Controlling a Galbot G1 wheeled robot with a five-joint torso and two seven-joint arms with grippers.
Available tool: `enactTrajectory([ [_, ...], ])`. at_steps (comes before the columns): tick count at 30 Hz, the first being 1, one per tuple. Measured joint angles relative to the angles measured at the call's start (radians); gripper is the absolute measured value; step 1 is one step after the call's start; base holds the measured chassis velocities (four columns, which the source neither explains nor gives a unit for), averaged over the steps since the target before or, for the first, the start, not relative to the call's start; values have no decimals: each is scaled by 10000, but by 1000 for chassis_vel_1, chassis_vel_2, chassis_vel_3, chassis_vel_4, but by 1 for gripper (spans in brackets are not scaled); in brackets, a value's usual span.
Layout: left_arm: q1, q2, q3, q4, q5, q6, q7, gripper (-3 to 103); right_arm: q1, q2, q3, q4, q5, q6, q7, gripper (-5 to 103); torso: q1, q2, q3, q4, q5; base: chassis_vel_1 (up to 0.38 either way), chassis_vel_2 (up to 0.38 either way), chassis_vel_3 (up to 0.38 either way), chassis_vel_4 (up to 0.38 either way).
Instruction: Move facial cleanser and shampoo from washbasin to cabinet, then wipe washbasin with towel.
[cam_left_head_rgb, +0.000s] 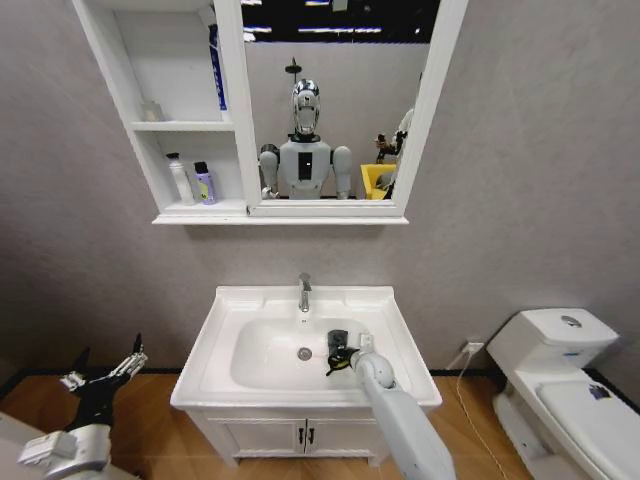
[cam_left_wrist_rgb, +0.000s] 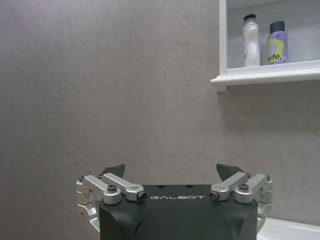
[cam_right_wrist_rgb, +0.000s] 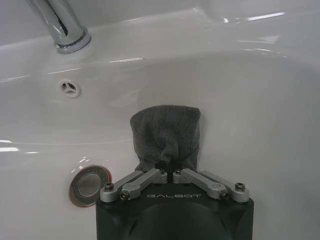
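Down in the rounded bowl of the white rectangular ceramic washbasin (cam_left_head_rgb: 225, 345), the small dark grey folded towel (cam_right_wrist_rgb: 166, 134) lies pressed against the sloping inner wall, pinched at its near edge by the right gripper (cam_right_wrist_rgb: 167, 171), whose fingers are drawn together on the cloth. From the head view the right gripper (cam_left_head_rgb: 340, 355) sits just beside the round chrome drain (cam_left_head_rgb: 305, 353), with the chrome tap (cam_left_head_rgb: 304, 292) standing at the back rim beyond it. Above the basin hangs the white wall cabinet (cam_left_head_rgb: 135, 125) of open shelves joined to a white-framed mirror (cam_left_head_rgb: 330, 100). On its lower shelf stand a white bottle with a dark cap (cam_left_wrist_rgb: 251, 41) and a purple bottle with a black cap (cam_left_wrist_rgb: 276, 42), side by side and upright. Off to the left of the basin, the left gripper (cam_left_head_rgb: 105, 370) hangs low with its fingers spread wide, holding nothing, facing the grey wall (cam_left_wrist_rgb: 110, 90). A white toilet (cam_left_head_rgb: 560, 360) stands to the right.
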Motion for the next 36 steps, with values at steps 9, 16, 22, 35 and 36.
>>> enactTrajectory([
  [9,-54,136,-33,-223,-59,242,-121,100,634,349,-147,-1182,-449,270,-1014,1,0,0,0,-3,-1,0,0,0,0],
  [16,-158,143,190,-450,5,521,-252,100,1038,939,-353,-1826,-536,485,-1347,1,0,0,0,0,0,0,0,0,0],
  [22,-215,144,346,-599,55,670,-345,100,1273,1545,-396,-2456,-732,674,-1539,1,1,0,0,-3,-1,0,0,0,0],
  [35,-320,141,581,-700,154,769,-434,100,1025,1144,-157,-2190,-790,738,-1416,1,0,0,0,-1,3,0,0,0,0],
  [36,-351,149,629,-690,157,781,-435,100,905,977,-115,-1933,-723,660,-1349,1,1,0,0,-1,3,0,0,0,0],
])
